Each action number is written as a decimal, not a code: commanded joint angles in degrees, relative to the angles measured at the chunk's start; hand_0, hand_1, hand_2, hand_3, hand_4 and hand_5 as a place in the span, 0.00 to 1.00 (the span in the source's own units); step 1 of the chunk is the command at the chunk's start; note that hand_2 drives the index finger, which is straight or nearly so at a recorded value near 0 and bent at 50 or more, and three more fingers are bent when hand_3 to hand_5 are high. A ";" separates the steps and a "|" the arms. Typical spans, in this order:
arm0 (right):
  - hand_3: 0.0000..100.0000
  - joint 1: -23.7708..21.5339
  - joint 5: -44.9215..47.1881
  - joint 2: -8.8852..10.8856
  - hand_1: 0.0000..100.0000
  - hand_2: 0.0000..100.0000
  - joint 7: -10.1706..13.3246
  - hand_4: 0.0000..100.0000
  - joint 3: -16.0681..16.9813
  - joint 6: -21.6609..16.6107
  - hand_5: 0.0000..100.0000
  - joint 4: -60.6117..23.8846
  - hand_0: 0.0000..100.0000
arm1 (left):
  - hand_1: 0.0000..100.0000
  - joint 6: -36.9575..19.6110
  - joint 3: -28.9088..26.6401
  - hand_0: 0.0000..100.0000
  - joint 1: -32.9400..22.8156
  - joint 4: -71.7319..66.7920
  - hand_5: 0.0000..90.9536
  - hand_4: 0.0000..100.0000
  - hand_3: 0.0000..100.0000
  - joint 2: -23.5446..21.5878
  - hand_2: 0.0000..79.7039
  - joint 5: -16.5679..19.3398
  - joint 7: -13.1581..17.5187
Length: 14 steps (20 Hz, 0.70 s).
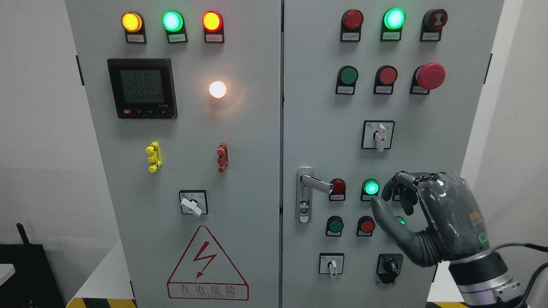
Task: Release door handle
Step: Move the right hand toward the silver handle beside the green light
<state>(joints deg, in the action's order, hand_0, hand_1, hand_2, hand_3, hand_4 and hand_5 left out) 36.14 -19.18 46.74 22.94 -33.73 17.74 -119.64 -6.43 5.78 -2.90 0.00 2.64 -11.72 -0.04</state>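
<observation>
A silver lever door handle (314, 183) sits on the left edge of the right cabinet door (385, 162), its lever pointing right above a key lock (303, 210). My right hand (387, 201) hangs to the right of the handle, well apart from it, in front of the lit green button (370, 188). Its dark fingers (400, 184) are loosely curved and the thumb (383, 216) is spread; it holds nothing. My left arm does not show.
The grey cabinet carries indicator lamps, push buttons, a red emergency stop (430, 75), rotary switches (378, 134) and a meter display (142, 87). A hazard triangle (207, 265) marks the left door. White walls flank the cabinet; a black box (25, 269) stands lower left.
</observation>
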 commanded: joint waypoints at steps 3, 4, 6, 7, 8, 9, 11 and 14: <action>1.00 0.86 6.26 8.27 0.13 0.64 -0.36 0.97 -2.31 1.50 0.99 0.02 0.51 | 0.39 0.02 -0.07 0.12 0.00 1.76 0.00 0.00 0.00 0.00 0.00 0.03 -0.05; 1.00 1.12 6.61 8.45 0.13 0.64 -0.44 0.97 -2.31 1.59 0.99 -0.07 0.52 | 0.39 0.02 0.02 0.12 0.00 1.76 0.00 0.00 0.00 0.00 0.00 0.03 -0.05; 1.00 2.00 6.79 9.76 0.13 0.62 -0.53 0.97 -3.00 1.59 0.99 0.02 0.52 | 0.39 0.02 -0.07 0.12 0.00 1.76 0.00 0.00 0.00 0.00 0.00 -0.06 -0.05; 1.00 3.05 7.14 10.47 0.13 0.62 -0.53 0.97 -3.79 1.59 0.99 -0.07 0.52 | 0.39 0.02 0.02 0.12 0.00 1.76 0.00 0.00 0.00 0.00 0.00 -0.06 -0.05; 1.00 4.28 7.66 11.00 0.13 0.62 -0.53 0.97 -4.93 1.59 0.99 -0.07 0.52 | 0.39 0.02 -0.07 0.12 0.00 1.76 0.00 0.00 0.00 0.00 0.00 0.03 -0.05; 1.00 5.94 8.02 11.09 0.13 0.62 -0.53 0.97 -6.51 1.51 0.99 -0.07 0.52 | 0.39 0.02 -0.07 0.12 0.00 1.76 0.00 0.00 0.00 0.00 0.00 0.03 -0.05; 1.00 8.67 8.11 11.26 0.13 0.62 -0.53 0.97 -8.89 1.59 0.99 0.02 0.52 | 0.39 0.02 -0.07 0.12 0.00 1.76 0.00 0.00 0.00 0.00 0.00 0.03 -0.05; 1.00 11.22 8.11 11.09 0.13 0.62 -0.62 0.97 -12.49 1.33 0.99 -0.07 0.52 | 0.39 0.02 -0.07 0.12 0.00 1.76 0.00 0.00 0.00 0.00 0.00 -0.06 -0.05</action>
<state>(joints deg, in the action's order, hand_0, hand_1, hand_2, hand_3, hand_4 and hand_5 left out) 42.57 -12.13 54.10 22.39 -38.54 19.28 -119.68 -6.43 5.76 -2.90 0.00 2.64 -11.72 -0.04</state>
